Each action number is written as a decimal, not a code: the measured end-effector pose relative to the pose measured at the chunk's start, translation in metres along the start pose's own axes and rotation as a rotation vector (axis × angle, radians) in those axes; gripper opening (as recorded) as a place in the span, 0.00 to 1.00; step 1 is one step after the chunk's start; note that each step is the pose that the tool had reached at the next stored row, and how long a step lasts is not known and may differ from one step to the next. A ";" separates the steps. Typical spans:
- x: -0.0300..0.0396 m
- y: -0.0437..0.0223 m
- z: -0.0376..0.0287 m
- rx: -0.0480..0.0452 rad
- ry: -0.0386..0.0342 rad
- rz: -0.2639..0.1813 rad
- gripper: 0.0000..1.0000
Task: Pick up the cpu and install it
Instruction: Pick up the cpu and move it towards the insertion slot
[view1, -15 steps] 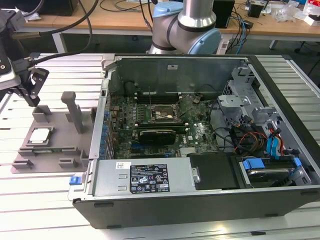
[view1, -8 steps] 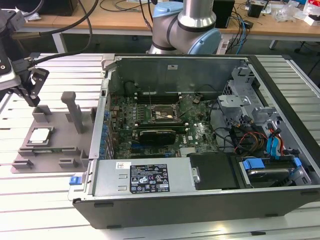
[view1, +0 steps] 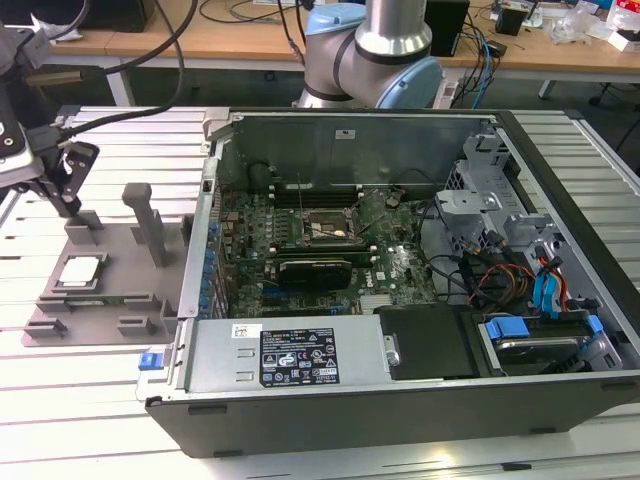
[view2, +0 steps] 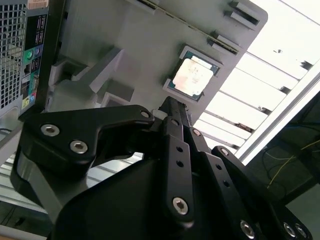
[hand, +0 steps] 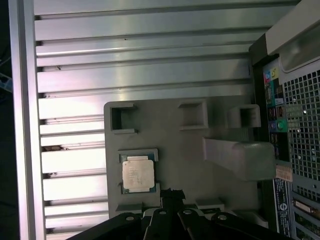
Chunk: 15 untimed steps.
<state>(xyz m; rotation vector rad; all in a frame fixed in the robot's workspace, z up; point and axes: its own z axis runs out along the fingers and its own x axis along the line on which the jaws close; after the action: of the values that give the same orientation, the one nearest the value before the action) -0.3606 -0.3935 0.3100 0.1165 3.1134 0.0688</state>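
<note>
Exterior view: the cpu (view1: 82, 270) lies flat in a recess of the gray fixture plate (view1: 118, 264), at the exterior view's left, beside the open computer case (view1: 400, 405). The gripper (view1: 66, 205) hangs near the cpu, fingers together, holding nothing.

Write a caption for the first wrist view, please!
The gripper near the silvery cpu, which lies in a gray fixture on the slatted table.

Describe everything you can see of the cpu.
The cpu is a small flat square chip with a silvery metal top and a thin green edge. It lies flat, top up, seated in a shallow recess of the gray fixture plate, beside the open computer case. Nothing rests on it; the tool hangs close by its edge.
</note>
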 end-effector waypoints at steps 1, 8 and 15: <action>0.0003 0.0000 0.0008 0.0000 0.0000 0.000 0.11; 0.0049 0.0023 0.0103 -0.0001 -0.0001 0.000 0.11; 0.0078 0.0066 0.0254 0.0000 0.0000 0.000 0.11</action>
<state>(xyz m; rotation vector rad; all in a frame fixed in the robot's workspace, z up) -0.3672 -0.3852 0.2848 0.1167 3.1134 0.0688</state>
